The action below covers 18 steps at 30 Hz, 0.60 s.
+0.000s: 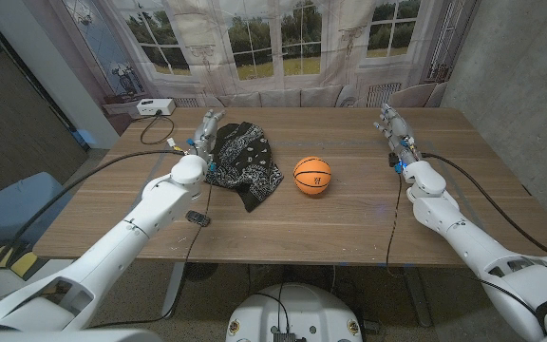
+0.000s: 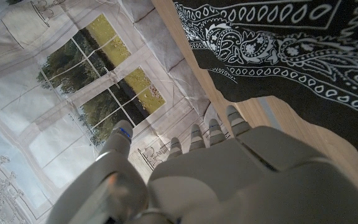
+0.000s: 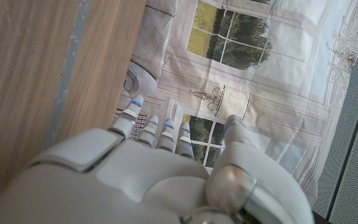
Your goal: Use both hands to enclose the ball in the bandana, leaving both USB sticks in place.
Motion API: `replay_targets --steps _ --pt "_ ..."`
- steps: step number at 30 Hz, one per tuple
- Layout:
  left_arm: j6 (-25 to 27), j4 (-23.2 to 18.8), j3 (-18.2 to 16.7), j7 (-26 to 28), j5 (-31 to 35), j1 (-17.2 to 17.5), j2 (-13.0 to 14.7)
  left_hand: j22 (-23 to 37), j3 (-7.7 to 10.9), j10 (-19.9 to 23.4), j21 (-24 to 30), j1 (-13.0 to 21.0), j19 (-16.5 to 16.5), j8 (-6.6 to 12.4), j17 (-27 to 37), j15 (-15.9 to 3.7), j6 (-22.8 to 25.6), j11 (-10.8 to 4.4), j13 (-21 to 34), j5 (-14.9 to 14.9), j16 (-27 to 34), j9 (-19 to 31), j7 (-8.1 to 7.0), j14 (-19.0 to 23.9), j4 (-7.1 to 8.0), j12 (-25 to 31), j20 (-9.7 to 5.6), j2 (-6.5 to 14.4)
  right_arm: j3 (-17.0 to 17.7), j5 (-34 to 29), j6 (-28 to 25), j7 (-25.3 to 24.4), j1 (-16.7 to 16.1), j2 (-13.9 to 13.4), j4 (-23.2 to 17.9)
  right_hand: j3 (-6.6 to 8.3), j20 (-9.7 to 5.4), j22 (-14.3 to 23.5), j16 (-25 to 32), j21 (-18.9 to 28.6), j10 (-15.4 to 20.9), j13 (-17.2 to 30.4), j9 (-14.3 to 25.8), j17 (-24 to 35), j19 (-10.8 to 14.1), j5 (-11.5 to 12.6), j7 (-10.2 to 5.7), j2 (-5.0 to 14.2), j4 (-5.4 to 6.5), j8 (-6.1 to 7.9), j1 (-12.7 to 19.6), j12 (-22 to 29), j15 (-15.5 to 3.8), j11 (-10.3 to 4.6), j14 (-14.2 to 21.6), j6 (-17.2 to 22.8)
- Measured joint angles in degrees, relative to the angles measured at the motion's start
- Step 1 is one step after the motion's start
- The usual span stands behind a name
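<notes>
One USB stick (second hidden), bandana crumpled.

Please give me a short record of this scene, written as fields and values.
ball: orange ball on the table, right of the bandana, apart from it
bandana: black patterned bandana, crumpled on the table
usb stick: one small dark stick near the table's front edge
left hand: left hand beside the bandana's left edge, holding nothing
right hand: right hand far right, holding nothing
</notes>
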Motion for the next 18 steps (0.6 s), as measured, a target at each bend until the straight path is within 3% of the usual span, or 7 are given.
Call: replay_targets --steps 2,3,8,9,17,18 --pt "0.2 -2.2 0.3 0.1 0.0 -0.2 0.5 0.0 0.07 0.0 0.0 0.2 0.0 0.0 0.0 -0.14 0.3 0.0 0.0 0.0 0.0 0.0 0.3 0.3 -0.06 0.0 0.02 -0.2 0.0 0.3 0.5 0.6 0.0 0.0 0.1 0.0 0.16 0.0 0.0 0.0 0.3 0.0 0.0 0.0 -0.2 0.2 0.0 0.0 0.0 0.0 0.0 0.0 0.0 0.3 0.0 0.0" --pt "4.0 -2.8 0.4 1.5 0.6 -0.2 0.6 0.0 0.16 0.0 0.0 0.2 0.0 0.0 0.0 -0.09 0.5 0.0 0.2 0.0 0.0 0.0 0.46 0.7 -0.16 0.0 0.02 -0.2 0.0 0.4 0.7 0.8 0.0 0.0 0.1 0.0 0.27 0.0 0.0 0.0 0.4 0.0 0.0 0.0 -0.3 0.2 0.0 0.0 0.0 0.0 0.0 0.0 0.0 0.4 0.0 0.0" --pt "7.9 -6.0 0.9 2.5 1.1 -0.8 1.7 0.0 0.3 0.3 0.0 1.3 0.0 0.0 0.2 -0.02 1.7 -0.3 0.3 -0.2 0.0 0.0 1.08 1.8 -0.77 0.0 0.02 -0.8 0.4 0.8 1.3 1.3 0.4 0.0 1.3 0.0 0.36 0.0 0.2 0.2 0.4 0.0 0.0 0.0 -0.4 0.2 -0.21 0.0 0.0 0.0 0.0 0.0 0.31 0.4 0.3 0.2" --pt "10.8 -6.4 0.9 2.9 1.5 -0.8 1.9 0.0 0.18 0.3 0.0 1.6 0.0 0.31 0.3 -0.2 1.9 -0.3 0.3 -0.3 0.0 0.0 1.23 2.0 -0.88 0.0 0.02 -1.1 0.7 0.9 1.4 1.3 0.2 -0.3 1.2 0.0 0.35 0.0 0.2 0.2 0.5 0.0 0.0 0.0 -0.4 0.2 -0.21 0.0 0.0 0.0 0.0 0.0 0.31 0.52 0.3 0.2" --pt "13.6 -10.3 1.8 3.0 1.8 -1.6 3.9 0.3 0.38 1.6 0.4 2.4 0.6 0.62 0.3 -0.23 3.3 -0.41 0.4 -0.3 0.0 0.0 1.81 2.6 -1.17 0.0 0.01 -2.0 0.9 1.3 1.7 1.1 -0.3 -0.6 0.7 0.0 0.67 0.0 0.2 0.2 0.9 0.0 0.0 0.3 0.0 0.2 -0.2 0.0 0.0 0.0 0.0 0.0 0.71 0.84 0.7 0.2" --pt "17.8 -10.8 1.9 2.6 2.4 -1.6 4.1 0.3 0.38 1.6 0.4 2.4 0.6 0.62 0.3 -0.23 3.3 -0.41 0.5 -0.3 0.0 0.0 1.81 2.6 -1.17 0.0 0.01 -2.0 1.3 1.4 1.7 1.0 -1.2 -1.1 -0.3 0.0 0.67 0.0 0.2 0.2 0.9 0.0 0.0 0.3 0.0 0.2 -0.2 0.0 0.0 0.0 0.0 0.0 0.71 0.91 0.7 0.2"
